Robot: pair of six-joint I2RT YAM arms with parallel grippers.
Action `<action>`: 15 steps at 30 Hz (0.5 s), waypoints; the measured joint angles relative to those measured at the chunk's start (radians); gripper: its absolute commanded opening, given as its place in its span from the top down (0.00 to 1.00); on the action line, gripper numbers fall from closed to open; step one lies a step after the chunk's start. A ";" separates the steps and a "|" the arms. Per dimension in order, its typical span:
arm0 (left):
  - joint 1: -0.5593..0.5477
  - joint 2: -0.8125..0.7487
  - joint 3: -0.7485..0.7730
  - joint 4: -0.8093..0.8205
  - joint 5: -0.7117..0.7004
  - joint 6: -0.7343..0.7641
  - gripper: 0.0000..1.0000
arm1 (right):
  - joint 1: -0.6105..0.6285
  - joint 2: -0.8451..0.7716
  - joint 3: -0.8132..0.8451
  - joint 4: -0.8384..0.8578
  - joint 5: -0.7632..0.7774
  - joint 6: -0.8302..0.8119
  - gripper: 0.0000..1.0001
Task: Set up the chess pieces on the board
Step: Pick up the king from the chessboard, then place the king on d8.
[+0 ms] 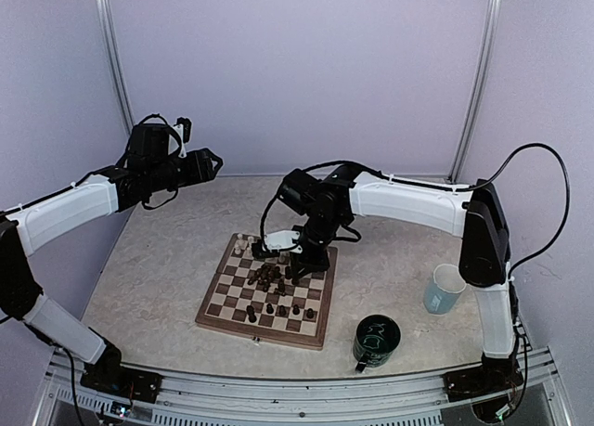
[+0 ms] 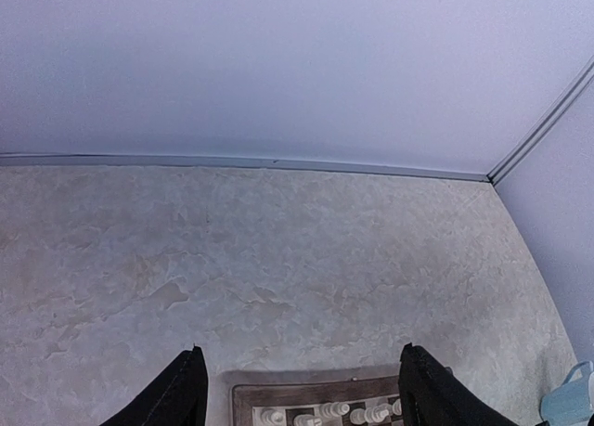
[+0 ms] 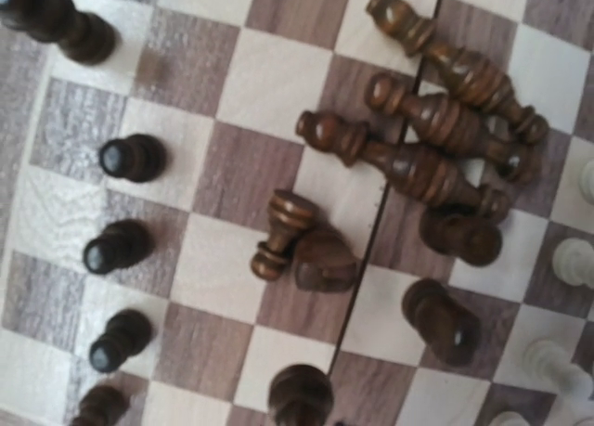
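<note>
Right end effector [image 1: 311, 254] of mine hangs low over the far side of the board [image 1: 288, 339], its jaws closed. Whether anything is pinched between them I cannot tell, as they are too small in the top view. My left end effector [image 1: 209, 163] is raised well above the worktop [image 1: 158, 259], off to the far left and apart from the board. Its fingers [image 2: 181, 393] stand wide apart with nothing between them.

The board lies in the middle of the worktop, turned a little askew. Around its middle is a heap of dark pieces [image 1: 271, 276]. The right wrist view shows several of them lying on their sides, touching and crossing one another [image 3: 418, 157]. Dark pawns [image 3: 130, 157] stand upright in a line along one edge there, each on its own square. White pieces [image 1: 241, 245] stand bunched at the board's far left corner, and the left wrist view catches a few of them between my fingers at the bottom edge.

To the right of the board, a green mug [image 1: 376, 341] sits near the front and a blue mug [image 1: 445, 289] a little further back.
</note>
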 measured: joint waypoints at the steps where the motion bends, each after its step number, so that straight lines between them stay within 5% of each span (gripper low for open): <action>1: 0.000 0.001 0.000 0.000 0.000 0.000 0.30 | 0.000 -0.002 0.001 -0.002 -0.003 0.000 0.94; 15: 0.000 0.003 0.000 0.000 0.002 0.000 0.29 | 0.097 -0.005 0.095 -0.026 -0.057 0.000 0.94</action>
